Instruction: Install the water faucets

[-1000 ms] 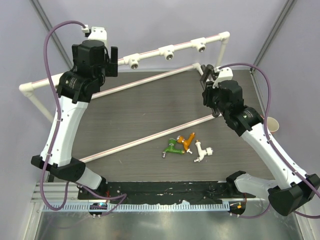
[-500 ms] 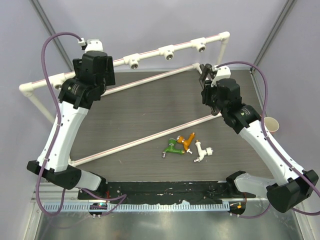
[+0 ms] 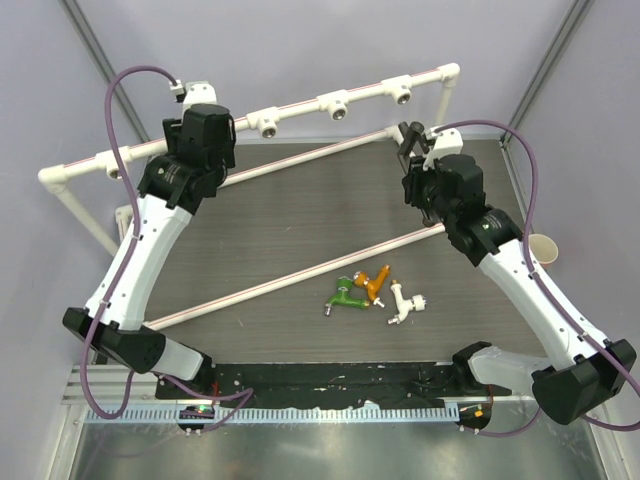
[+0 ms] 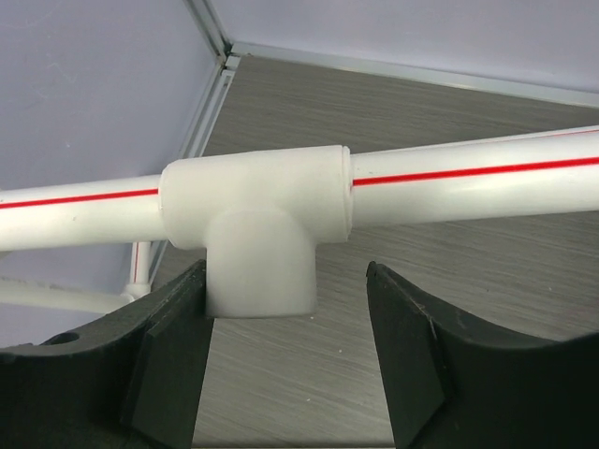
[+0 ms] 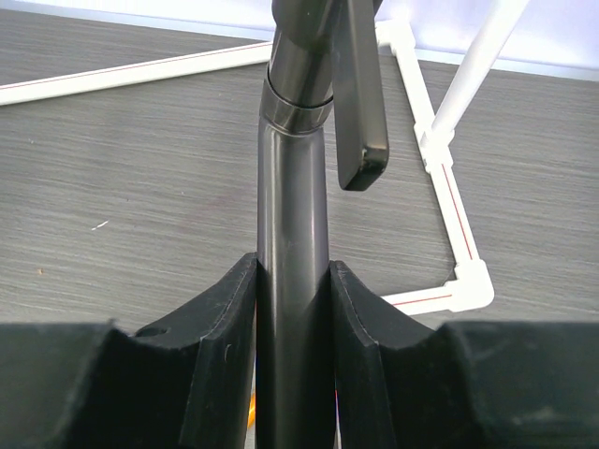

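My right gripper is shut on the black faucet, held near the pipe frame's back right corner. In the right wrist view the fingers clamp its long tube, and the crosswise handle sticks out above. My left gripper is open at the frame's upper rail. Its fingers straddle a white tee socket, the left one touching the socket's stem. The green, orange and white faucets lie together on the table at front centre.
The white pipe frame spans the back, with four more tee sockets on its upper rail and low rails crossing the table diagonally. A paper cup stands at the right edge.
My left gripper has moved down onto the upper rail, over the second tee socket from the left. The right gripper has shifted only slightly with the black faucet.
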`<state>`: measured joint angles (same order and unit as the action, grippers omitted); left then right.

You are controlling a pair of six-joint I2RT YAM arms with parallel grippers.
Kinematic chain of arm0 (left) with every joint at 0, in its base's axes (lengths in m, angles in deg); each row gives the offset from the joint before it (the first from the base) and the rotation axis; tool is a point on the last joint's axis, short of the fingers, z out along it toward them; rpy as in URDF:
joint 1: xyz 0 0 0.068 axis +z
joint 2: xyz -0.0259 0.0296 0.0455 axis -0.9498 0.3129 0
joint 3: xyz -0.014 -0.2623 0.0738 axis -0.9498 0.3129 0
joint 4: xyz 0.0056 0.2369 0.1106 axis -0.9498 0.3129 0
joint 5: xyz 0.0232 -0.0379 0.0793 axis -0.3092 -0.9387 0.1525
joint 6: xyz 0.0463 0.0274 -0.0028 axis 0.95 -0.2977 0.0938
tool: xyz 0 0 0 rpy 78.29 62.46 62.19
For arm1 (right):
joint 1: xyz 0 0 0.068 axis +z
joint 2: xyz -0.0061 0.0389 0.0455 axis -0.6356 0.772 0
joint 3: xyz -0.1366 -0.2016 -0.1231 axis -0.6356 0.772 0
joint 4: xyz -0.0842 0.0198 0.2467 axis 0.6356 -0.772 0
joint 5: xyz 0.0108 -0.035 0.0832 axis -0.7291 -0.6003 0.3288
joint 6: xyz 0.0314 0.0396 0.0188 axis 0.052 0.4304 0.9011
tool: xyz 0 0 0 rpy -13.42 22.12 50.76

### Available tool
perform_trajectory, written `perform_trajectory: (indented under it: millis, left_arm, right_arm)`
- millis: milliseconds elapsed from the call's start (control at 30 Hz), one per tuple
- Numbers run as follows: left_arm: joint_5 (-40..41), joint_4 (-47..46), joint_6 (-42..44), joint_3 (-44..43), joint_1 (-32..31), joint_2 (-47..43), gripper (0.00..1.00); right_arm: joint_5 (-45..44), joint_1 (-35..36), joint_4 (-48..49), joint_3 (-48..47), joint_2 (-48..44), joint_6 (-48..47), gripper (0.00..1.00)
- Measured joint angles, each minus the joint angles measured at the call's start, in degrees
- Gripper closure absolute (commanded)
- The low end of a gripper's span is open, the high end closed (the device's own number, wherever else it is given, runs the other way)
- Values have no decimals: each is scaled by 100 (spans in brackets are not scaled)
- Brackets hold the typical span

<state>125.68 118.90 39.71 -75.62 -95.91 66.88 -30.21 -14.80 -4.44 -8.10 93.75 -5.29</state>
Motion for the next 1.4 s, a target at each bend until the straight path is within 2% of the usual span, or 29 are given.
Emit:
perform_trajectory:
  millis: [200, 400, 433, 567, 1033, 1400]
  left_arm:
    - [162, -278, 11, 337, 26, -33, 48]
    - [256, -601, 138, 743, 55, -313, 74]
    - [254, -632, 142, 763, 52, -315, 83]
    - [260, -723, 157, 817, 55, -328, 98]
    - [72, -1340, 262, 1368, 179, -667, 100]
    - [-273, -1497, 201, 1513, 306, -785, 100]
  right_arm:
    - [151, -94, 203, 0, 13, -129, 99]
    - [391, -205, 490, 0, 125, -212, 99]
    - [435, -225, 522, 0, 146, -221, 99]
    - [608, -317, 660, 0, 223, -278, 99]
    - [776, -802, 1202, 0, 299, -413, 99]
    - [1401, -817, 1132, -70, 396, -424, 99]
